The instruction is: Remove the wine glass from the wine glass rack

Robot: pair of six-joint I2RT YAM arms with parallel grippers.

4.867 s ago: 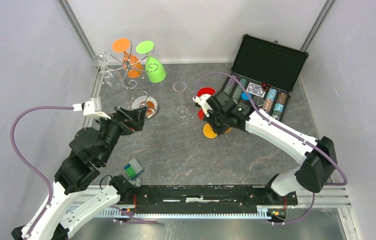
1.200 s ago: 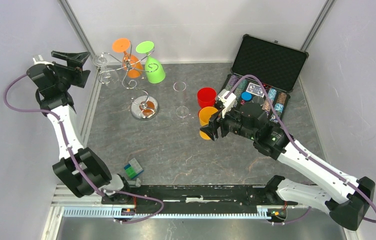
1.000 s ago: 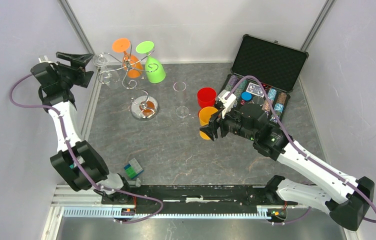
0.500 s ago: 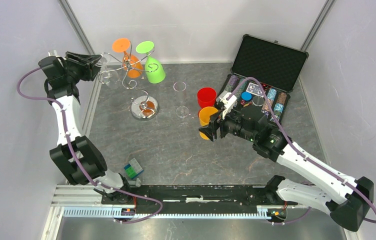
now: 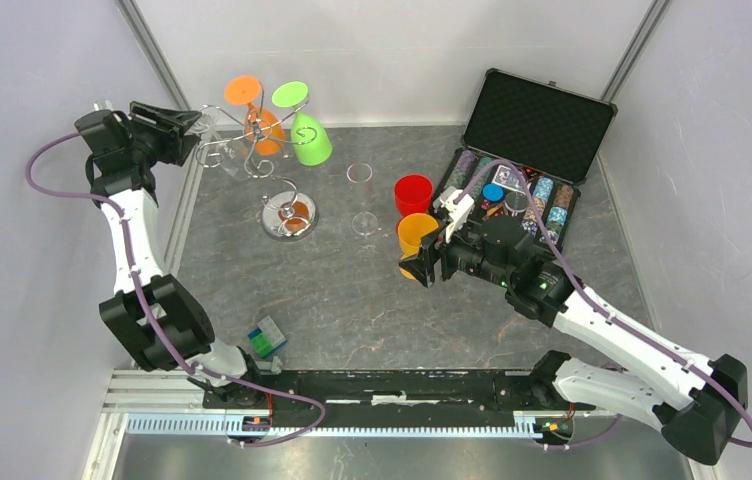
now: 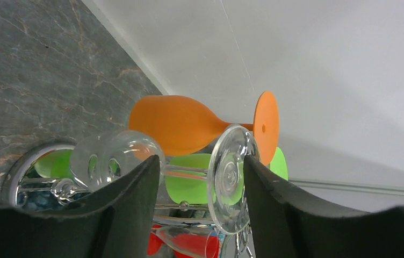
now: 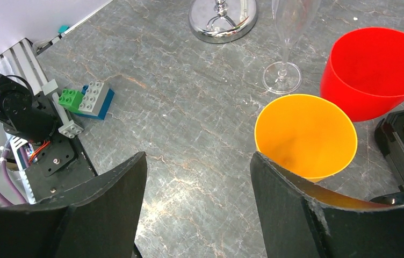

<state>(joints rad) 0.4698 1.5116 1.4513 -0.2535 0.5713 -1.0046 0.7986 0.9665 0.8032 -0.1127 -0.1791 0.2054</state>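
The wine glass rack [image 5: 252, 140] stands at the back left with an orange, a green and a clear glass hanging upside down from it. My left gripper [image 5: 190, 122] reaches in from the left at the clear wine glass [image 5: 217, 152]. In the left wrist view the wine glass [image 6: 232, 177] lies across my left gripper [image 6: 201, 158]. Its stem spans the gap, its foot touches the right finger, and its bowl sits behind the left finger. Whether the jaws clamp it is unclear. My right gripper [image 5: 430, 262] hovers open and empty by an orange cup [image 5: 414, 232].
A clear flute [image 5: 362, 222] stands mid-table, right of the rack's mirrored base [image 5: 289, 215]. A red cup [image 5: 413, 192] sits behind the orange cup, next to an open chip case [image 5: 537, 130]. Toy bricks [image 5: 267, 338] lie at the front left. The left wall is close behind my left arm.
My left gripper swung left and back to the clear glass on the rack, and its jaws narrowed around the stem. The right gripper rose and opened.
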